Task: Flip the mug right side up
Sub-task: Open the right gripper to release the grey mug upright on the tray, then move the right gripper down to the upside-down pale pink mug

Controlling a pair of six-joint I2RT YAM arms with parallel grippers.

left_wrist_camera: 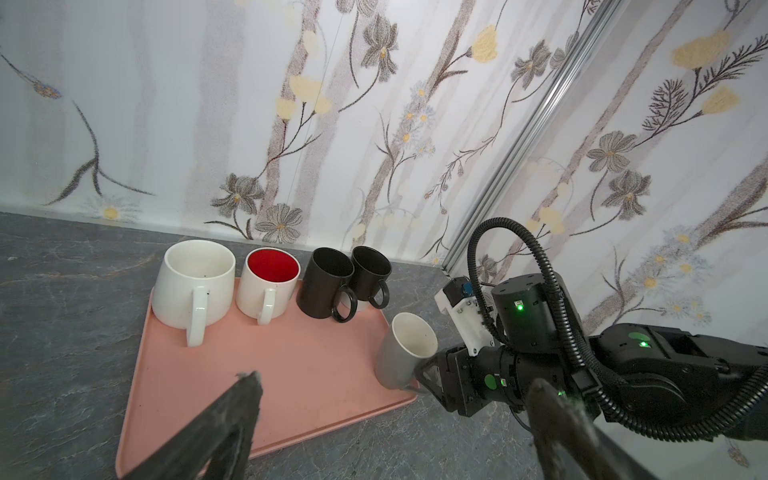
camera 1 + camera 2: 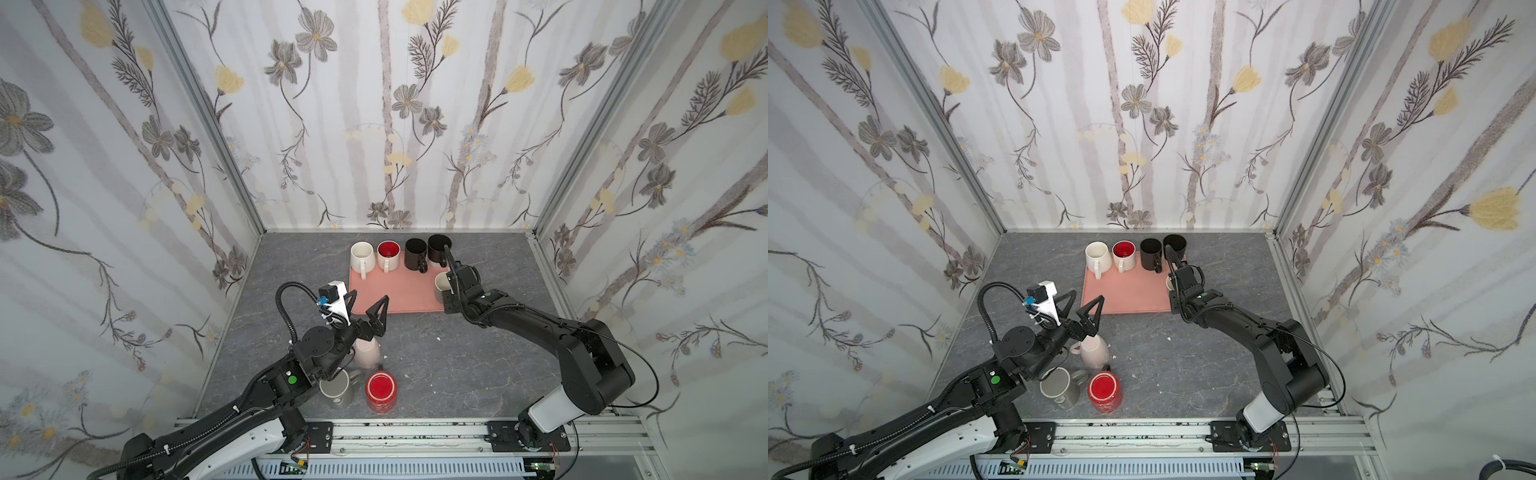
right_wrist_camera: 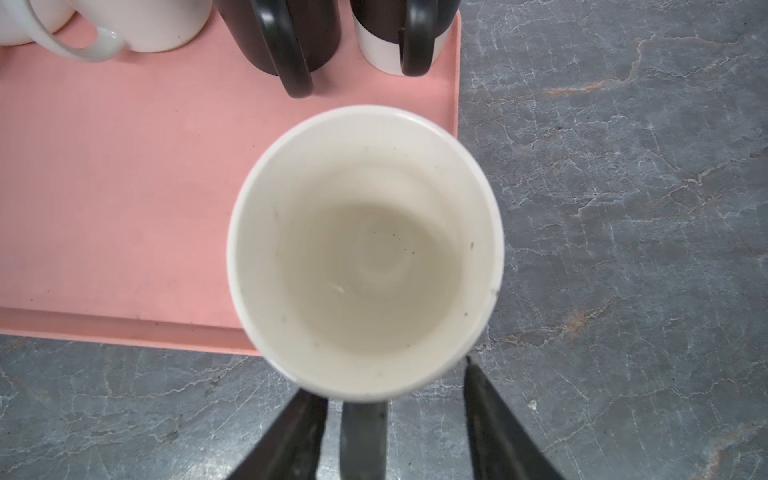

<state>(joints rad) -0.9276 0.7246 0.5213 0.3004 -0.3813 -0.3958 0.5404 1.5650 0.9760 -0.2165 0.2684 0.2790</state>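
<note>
Left gripper (image 2: pixel 369 296) sat raised with fingers spread wide, right gripper (image 3: pixel 390 386) pointed down off its outstretched arm, jaws partly apart.

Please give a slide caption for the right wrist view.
Upright grey ceramic mug at corner of pink tray, handle inside the open right gripper.

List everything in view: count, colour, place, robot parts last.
Plastic tray: one, salmon pink, far centre of grey marbled tabletop.
Ceramic mugs, tray's far row: four; white mug, red-lined white mug, black mug, white-based black mug.
Grey mug with white inside: one, tray's near right corner.
Mugs off the tray: three; pale pink mug, upright grey mug, red mug, by the tabletop's front edge.
Left end effector: one, black, open, raised before the tray.
Right end effector: one, black, open astride the corner mug's handle.
</note>
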